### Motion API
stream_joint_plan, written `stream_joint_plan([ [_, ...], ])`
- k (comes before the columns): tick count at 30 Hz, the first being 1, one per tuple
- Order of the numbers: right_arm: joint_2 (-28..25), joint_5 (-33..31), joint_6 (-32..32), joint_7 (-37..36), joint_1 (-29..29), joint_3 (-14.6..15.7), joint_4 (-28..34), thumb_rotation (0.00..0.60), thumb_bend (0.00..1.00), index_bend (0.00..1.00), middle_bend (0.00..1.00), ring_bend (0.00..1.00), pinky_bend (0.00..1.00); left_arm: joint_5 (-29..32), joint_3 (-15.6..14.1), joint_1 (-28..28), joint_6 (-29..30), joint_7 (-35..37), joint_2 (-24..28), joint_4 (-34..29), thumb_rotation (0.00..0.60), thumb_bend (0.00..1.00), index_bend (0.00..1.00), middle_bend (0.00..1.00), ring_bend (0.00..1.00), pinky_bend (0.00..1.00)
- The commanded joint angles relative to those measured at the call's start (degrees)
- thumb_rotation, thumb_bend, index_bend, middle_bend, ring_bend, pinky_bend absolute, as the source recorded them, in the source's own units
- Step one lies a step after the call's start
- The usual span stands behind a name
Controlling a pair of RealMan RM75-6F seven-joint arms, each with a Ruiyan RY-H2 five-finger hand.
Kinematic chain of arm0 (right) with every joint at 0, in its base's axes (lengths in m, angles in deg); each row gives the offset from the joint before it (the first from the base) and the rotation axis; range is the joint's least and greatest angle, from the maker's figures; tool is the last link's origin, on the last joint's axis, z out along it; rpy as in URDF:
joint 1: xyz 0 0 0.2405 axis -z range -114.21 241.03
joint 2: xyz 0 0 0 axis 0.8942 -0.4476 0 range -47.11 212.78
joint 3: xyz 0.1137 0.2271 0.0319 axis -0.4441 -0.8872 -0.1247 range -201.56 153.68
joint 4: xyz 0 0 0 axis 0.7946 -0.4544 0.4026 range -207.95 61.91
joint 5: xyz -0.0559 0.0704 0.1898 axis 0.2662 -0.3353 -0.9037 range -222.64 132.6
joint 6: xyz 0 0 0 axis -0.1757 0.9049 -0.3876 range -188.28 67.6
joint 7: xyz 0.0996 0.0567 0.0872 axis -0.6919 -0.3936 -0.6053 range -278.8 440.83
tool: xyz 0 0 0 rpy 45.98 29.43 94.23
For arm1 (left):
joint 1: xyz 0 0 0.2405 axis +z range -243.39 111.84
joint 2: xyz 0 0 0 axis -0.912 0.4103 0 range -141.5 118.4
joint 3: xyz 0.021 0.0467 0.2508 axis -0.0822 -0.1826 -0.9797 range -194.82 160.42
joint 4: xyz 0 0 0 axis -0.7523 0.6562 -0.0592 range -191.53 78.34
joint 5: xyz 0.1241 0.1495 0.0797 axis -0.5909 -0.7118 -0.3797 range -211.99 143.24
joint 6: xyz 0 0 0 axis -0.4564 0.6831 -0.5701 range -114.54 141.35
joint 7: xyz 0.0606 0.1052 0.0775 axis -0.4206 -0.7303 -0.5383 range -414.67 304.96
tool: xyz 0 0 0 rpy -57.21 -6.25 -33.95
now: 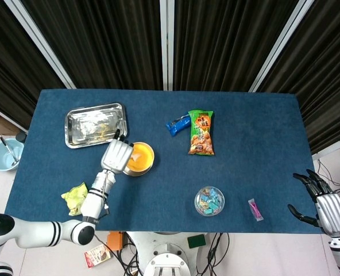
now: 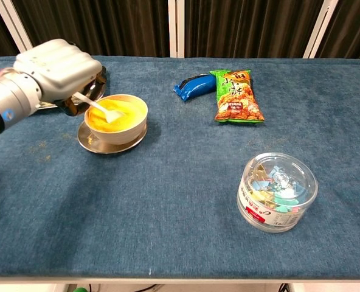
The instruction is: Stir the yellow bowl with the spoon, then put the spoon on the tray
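The yellow bowl [image 2: 128, 104] stands on a small metal saucer [image 2: 93, 144] left of centre; it also shows from above as the bowl [image 1: 141, 159]. My left hand [image 2: 53, 66] hovers at the bowl's left rim and grips a white spoon [image 2: 97, 106], whose tip dips into the yellow contents. From the head view the left hand [image 1: 116, 155] covers the bowl's left edge. The metal tray [image 1: 95, 124] lies behind and to the left of the bowl. My right hand [image 1: 329, 207] hangs open off the table's right front corner.
A green snack bag [image 2: 236, 95] and a blue packet [image 2: 194, 85] lie at the back centre. A clear round tub [image 2: 277, 190] of clips sits front right, a pink item [image 1: 254, 209] beside it. A crumpled green wrapper [image 1: 75, 197] lies by the left edge.
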Motion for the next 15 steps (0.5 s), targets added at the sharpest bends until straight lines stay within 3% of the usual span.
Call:
stream_joint_plan([
  [1, -0.02, 0.03, -0.03, 0.02, -0.06, -0.04, 0.07, 0.6, 0.24, 0.17, 0.22, 0.08, 0.19, 0.61, 1.67, 1.35, -1.26, 4.28, 2.17, -2.24, 0.6, 0.45, 0.66, 0.52, 0.32, 0.18],
  [15, -0.28, 0.2, 0.33, 0.45, 0.03, -0.1, 0.62, 0.6, 0.25, 0.17, 0.22, 0.08, 0.19, 7.12, 5.74, 1.73, -6.04, 11.58, 9.31, -9.52, 0.6, 0.46, 0.66, 0.52, 0.31, 0.18],
])
